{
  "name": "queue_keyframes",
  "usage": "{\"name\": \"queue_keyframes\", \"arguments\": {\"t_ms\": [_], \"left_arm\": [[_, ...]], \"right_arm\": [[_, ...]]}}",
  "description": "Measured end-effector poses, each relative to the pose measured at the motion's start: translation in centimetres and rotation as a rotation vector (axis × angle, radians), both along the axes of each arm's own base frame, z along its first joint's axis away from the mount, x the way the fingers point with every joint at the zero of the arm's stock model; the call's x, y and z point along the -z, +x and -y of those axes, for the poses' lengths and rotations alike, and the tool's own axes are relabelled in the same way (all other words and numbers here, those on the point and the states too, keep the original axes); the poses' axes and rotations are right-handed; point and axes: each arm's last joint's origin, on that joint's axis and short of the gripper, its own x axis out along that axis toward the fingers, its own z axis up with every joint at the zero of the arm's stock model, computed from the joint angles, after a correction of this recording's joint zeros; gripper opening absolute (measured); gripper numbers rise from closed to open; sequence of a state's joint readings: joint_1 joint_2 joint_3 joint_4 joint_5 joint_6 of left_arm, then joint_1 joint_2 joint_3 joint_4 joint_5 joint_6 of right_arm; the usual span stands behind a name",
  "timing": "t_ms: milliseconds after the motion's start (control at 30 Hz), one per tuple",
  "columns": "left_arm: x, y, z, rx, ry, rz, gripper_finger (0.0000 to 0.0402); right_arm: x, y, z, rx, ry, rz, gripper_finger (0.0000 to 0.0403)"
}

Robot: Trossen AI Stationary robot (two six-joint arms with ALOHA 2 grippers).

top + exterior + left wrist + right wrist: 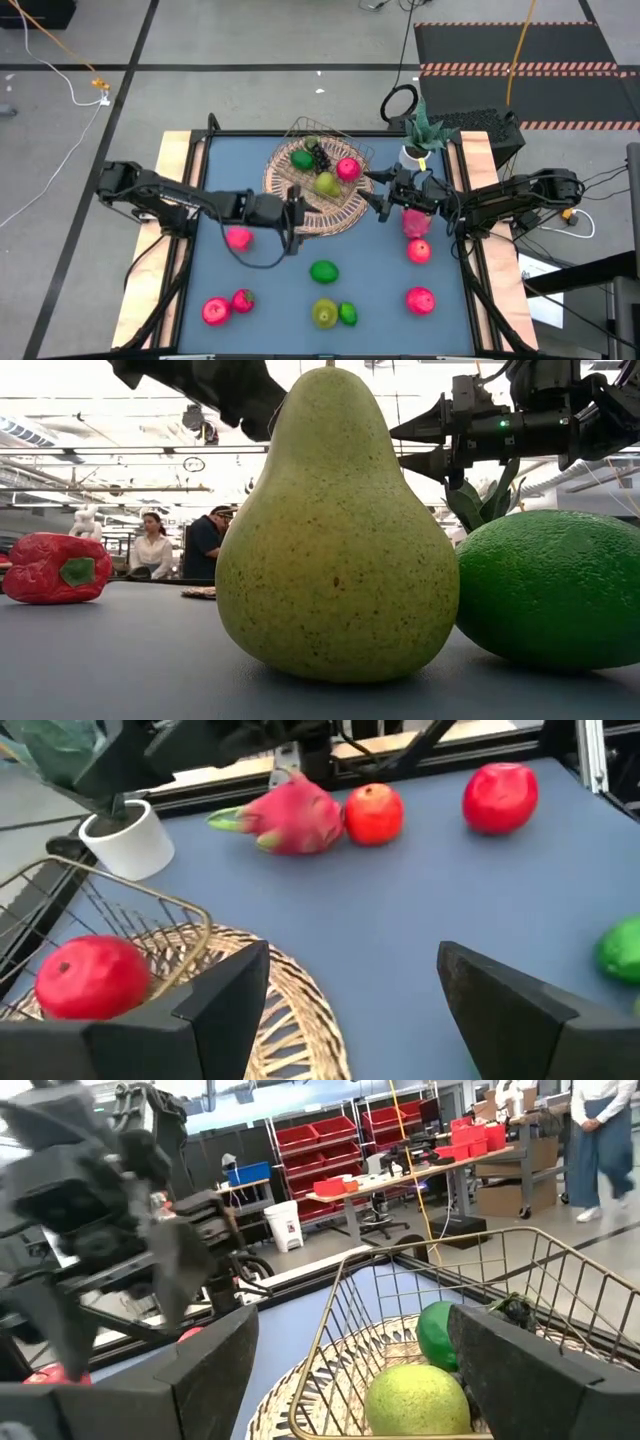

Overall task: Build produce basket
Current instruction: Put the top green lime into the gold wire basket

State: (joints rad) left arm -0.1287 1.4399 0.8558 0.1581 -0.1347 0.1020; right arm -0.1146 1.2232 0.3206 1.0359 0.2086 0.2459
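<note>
The wire basket (300, 215) stands on a woven tray at the table's far middle and holds a green fruit (302, 158), a dark grape bunch (320, 155), a pink-red fruit (347, 168) and a yellow-green pear (326, 184). My left gripper (350, 960) hangs open over the basket's near left rim (300, 1010), with nothing between its fingers. My right gripper (350, 1325) is open at the basket's right side, pointing at it, and also holds nothing. The dragon fruit (415, 222) and two red fruits (419, 251) (420, 299) lie on the table at the right.
More produce lies on the blue table: a pink fruit (238, 237), a green one (324, 271), a pear (335, 530) beside a lime (550, 600), and two red pieces (215, 311) (242, 299) near left. A white plant pot (412, 152) stands far right. People stand in the room beyond.
</note>
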Motion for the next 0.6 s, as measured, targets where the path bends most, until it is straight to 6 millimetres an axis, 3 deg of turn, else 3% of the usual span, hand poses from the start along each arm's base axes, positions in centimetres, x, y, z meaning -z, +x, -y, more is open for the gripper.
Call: {"name": "queue_keyframes", "arguments": {"t_ms": [300, 500, 600], "left_arm": [[-0.4, 0.0, 1.8, -0.012, -0.111, 0.056, 0.0292], [1.3, 1.3, 3.6, 0.015, -0.175, 0.059, 0.0292], [3.2, 2.0, 4.7, 0.039, -0.172, 0.04, 0.0292]], "right_arm": [[0.0, 0.0, -0.3, -0.016, 0.013, 0.003, 0.0322], [0.0, 0.2, -1.6, -0.072, -0.066, -0.019, 0.0322], [-0.2, 0.2, -1.7, -0.078, -0.078, 0.001, 0.0322]]}}
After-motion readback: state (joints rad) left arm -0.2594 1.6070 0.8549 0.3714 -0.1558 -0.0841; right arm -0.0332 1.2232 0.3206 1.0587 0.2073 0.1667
